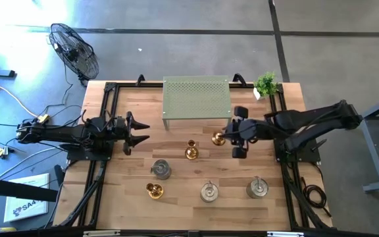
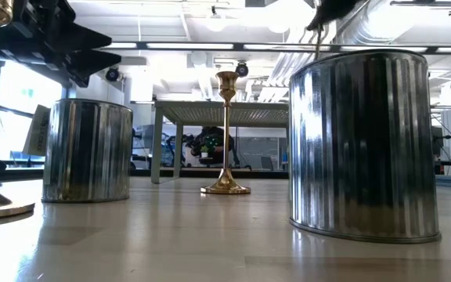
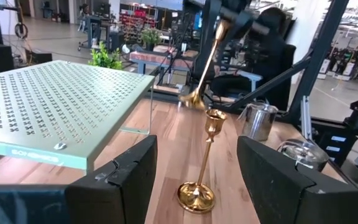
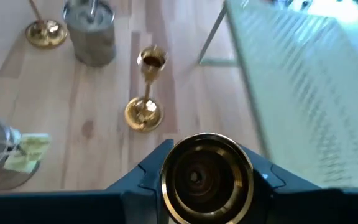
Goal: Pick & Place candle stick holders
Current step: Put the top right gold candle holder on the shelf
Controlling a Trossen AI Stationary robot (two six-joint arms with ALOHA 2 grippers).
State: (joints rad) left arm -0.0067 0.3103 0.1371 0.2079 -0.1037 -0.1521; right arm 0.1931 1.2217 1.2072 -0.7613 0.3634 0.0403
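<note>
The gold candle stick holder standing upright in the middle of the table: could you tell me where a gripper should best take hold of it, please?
Probably by the thin stem. The gold candle stick holder stands upright on a round base wider than its cup, so fingers closing level around the stem, below the cup, should fit. The open left gripper already faces it across bare table; the right gripper holds another gold holder.

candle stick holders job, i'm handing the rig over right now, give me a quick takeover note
Right gripper: shut on a gold candle stick holder, held tilted above the table in front of the green perforated stand.
Left gripper: open, empty, waiting at the table's left side.
On the table: gold holder at centre, gold holder front left, and three silver cans.
Done: one gold holder picked up.
Left: place it, then the other two. Nothing sits on the stand yet.
</note>
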